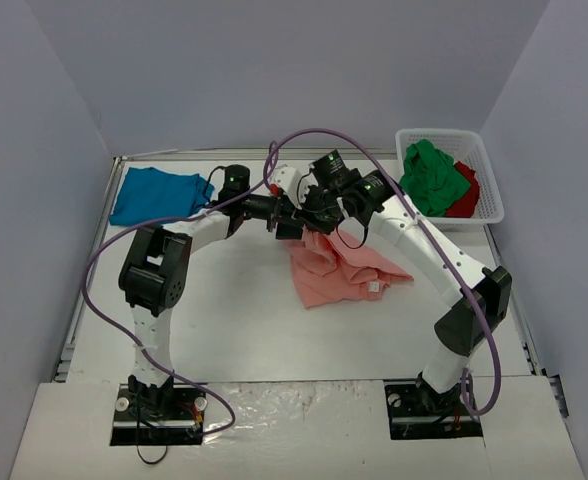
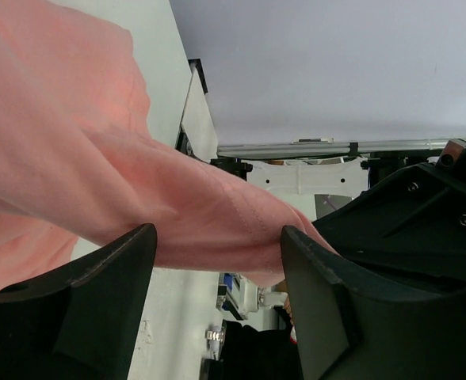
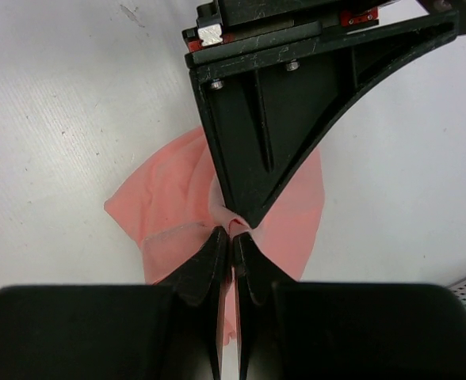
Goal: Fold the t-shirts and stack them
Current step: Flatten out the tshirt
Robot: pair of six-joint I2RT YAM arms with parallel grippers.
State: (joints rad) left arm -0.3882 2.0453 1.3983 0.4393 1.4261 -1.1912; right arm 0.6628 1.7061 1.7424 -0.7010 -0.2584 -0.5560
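The salmon-pink t-shirt (image 1: pixel 339 270) lies crumpled at the table's middle, its top edge lifted. My right gripper (image 1: pixel 321 213) is shut on a pinch of that edge; in the right wrist view (image 3: pixel 233 233) its jaws are closed on the pink cloth (image 3: pixel 166 210). My left gripper (image 1: pixel 292 222) is tip to tip with it. In the left wrist view (image 2: pixel 217 237) the jaws stand wide apart, with the pink cloth (image 2: pixel 74 142) draped between the fingers (image 2: pixel 106 301). A teal-blue t-shirt (image 1: pixel 159 193) lies folded at the back left. A green t-shirt (image 1: pixel 434 180) and a red one (image 1: pixel 466 195) sit in the basket.
The white mesh basket (image 1: pixel 494 170) stands at the back right corner. A purple cable (image 1: pixel 394 170) arcs over the right arm. Grey walls close the table on three sides. The arm bases stand at the near edge.
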